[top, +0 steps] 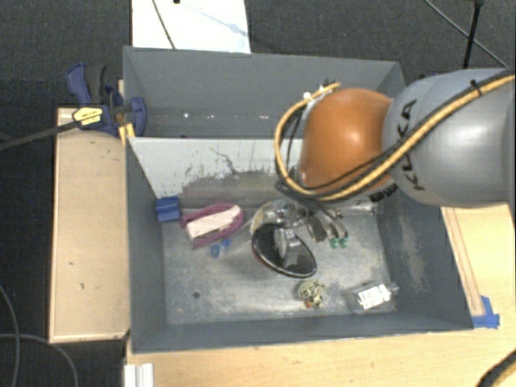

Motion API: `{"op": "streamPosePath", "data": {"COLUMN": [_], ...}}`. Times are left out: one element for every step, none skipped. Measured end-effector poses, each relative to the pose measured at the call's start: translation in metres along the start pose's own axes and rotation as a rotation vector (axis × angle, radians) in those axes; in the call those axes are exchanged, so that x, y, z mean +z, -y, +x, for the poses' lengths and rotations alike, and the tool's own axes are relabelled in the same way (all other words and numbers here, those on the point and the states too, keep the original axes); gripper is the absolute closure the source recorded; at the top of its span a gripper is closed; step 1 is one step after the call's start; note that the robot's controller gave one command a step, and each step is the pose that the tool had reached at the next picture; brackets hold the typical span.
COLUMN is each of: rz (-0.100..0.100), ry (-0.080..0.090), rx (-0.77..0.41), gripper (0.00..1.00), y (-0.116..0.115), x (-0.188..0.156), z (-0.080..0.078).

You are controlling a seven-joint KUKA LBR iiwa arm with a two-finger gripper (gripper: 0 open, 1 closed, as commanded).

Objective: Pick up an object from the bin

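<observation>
Black oval disc (266, 247) beneath my fingers (288, 234); whether they are spread or pinching, I cannot tell. Likely stiff, light, slick: grip across its thin rim.

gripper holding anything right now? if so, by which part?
Cannot tell. The gripper is down at the black oval dish in the middle of the bin, near its upper rim, but no clear hold is visible.

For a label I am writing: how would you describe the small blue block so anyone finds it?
Start at the left wall of the grey bin, down at the floor. The blue block sits there, left of the pink and white object. It is the larger, boxy blue thing; the other blue piece is tinier.
</observation>
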State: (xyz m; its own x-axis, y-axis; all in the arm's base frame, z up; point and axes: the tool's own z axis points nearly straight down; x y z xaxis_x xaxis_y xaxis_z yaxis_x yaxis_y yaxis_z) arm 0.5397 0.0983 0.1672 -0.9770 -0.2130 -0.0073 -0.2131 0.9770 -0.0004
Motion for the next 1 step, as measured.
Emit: {"op": "streamPosePath", "data": {"rz": [0.001], "ry": [0.004], "rx": [-0.001], "gripper": [1.00], "y": [0.0114], "x": [-0.0837], "z": [-0.0136]}}
